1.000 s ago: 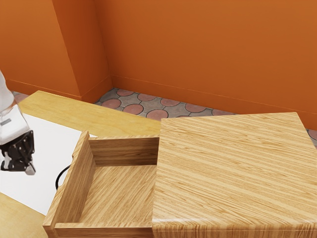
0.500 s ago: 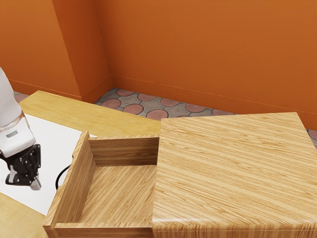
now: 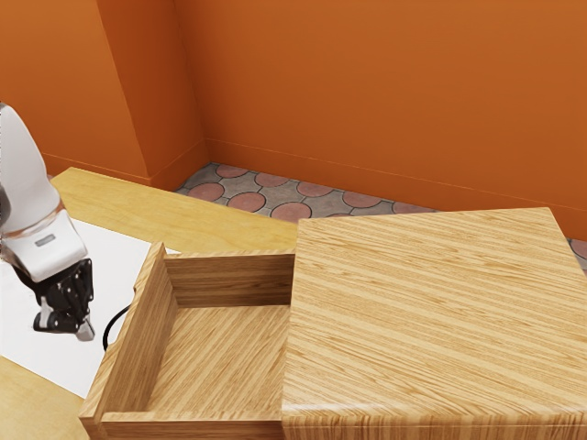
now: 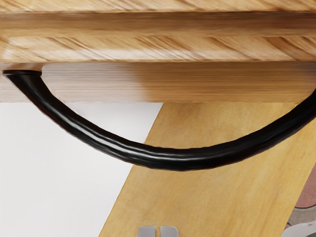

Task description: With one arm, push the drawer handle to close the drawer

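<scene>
The black gripper [image 3: 85, 331] is at the exterior view's left, a short gap from the curved black handle [image 3: 111, 327] on the drawer's outer face. Its fingertips are together with nothing held. The wooden drawer [image 3: 147, 344] stands pulled out of the cabinet [image 3: 431, 312], its inside bare. In the wrist view, the shut gripper [image 4: 158, 232] has its two grey tips side by side, apart from the bowed handle [image 4: 177, 159]. The handle's arc bulges from the drawer front [image 4: 148, 81] toward the tips.
A white sheet [image 3: 37, 302] lies on the yellow wooden table [image 3: 206, 216] beneath the arm and handle. Beyond the table are a tiled floor [image 3: 246, 203] and an orange wall [image 3: 367, 92].
My gripper has moved toward the exterior view's right, closer to the handle; it dipped first, then rose slightly. The drawer stands where it was.
</scene>
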`<action>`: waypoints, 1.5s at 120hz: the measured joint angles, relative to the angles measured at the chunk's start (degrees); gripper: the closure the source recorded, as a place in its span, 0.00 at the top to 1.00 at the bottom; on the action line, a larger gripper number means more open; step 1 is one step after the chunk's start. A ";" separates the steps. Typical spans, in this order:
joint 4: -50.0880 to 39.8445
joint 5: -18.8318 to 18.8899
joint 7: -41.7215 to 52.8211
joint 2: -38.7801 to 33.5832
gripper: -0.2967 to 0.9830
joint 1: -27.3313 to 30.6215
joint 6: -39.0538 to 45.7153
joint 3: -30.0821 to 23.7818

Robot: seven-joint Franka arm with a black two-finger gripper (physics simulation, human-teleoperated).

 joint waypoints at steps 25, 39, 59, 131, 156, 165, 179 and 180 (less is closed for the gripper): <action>0.10 -1.31 -0.17 1.03 0.15 0.01 1.45 -1.36; 0.78 -1.95 -0.24 1.71 0.15 0.02 1.82 -1.92; 0.92 -3.02 -0.30 1.94 0.15 -0.05 2.07 -2.98; 3.64 -7.72 -0.44 5.22 0.15 2.34 3.74 -9.83; 4.66 -9.34 -0.46 6.55 0.15 3.57 4.07 -12.50; 5.45 -9.93 -0.46 7.40 0.15 4.11 4.32 -13.56; 6.26 -10.56 -0.47 8.66 0.15 5.12 4.85 -14.77; 6.30 -10.61 -0.47 8.73 0.15 5.17 4.88 -14.83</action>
